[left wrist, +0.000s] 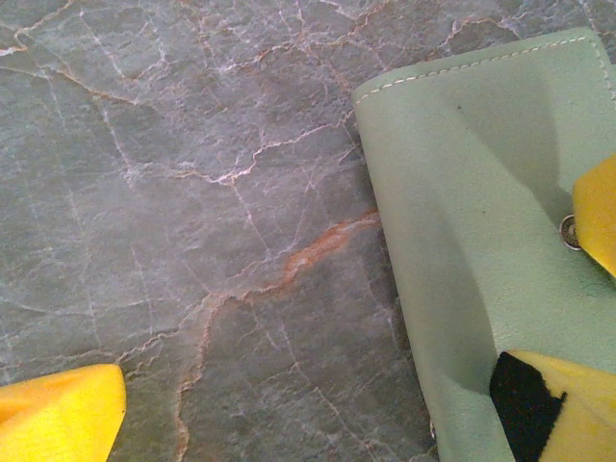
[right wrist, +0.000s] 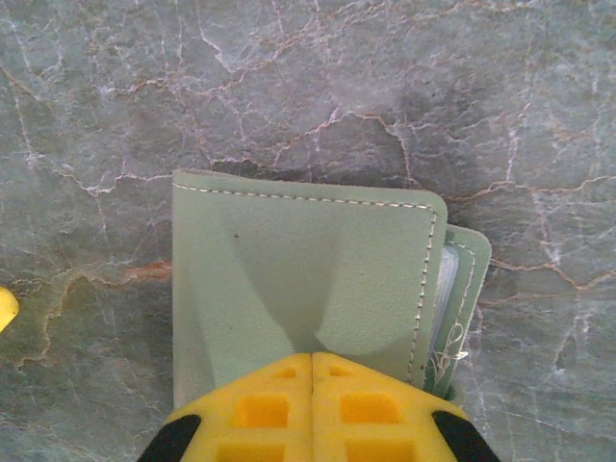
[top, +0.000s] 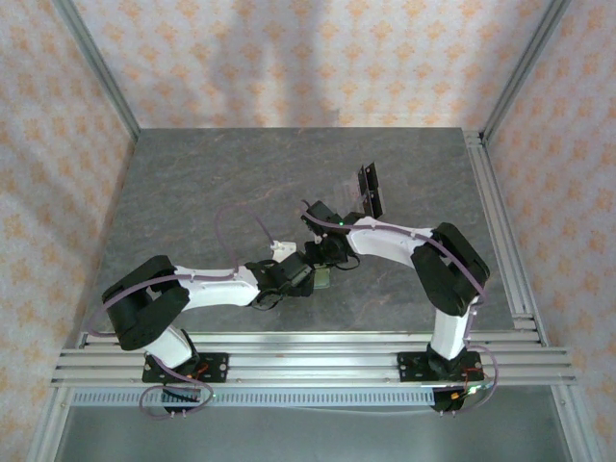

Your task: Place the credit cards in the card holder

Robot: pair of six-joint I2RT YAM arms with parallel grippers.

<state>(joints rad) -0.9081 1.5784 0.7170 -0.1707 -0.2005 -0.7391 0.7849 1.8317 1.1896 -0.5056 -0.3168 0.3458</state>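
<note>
Soft, even overhead light (faint shadows), wrist views slightly blurred.

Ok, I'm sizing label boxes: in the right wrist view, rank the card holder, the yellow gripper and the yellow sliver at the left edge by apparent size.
1. card holder
2. right gripper, enlarged by nearness, partly out of frame
3. yellow sliver

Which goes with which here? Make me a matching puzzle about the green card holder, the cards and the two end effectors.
Things:
1. card holder
2. credit cards
3. left end effector
4. right end effector

Descriptions:
A. fingers shut together
B. sage green, lying on the table
C. fingers spread wide
D. farther back on the table, apart from the rest

Pairs: 1-B, 2-D, 3-C, 4-A
</note>
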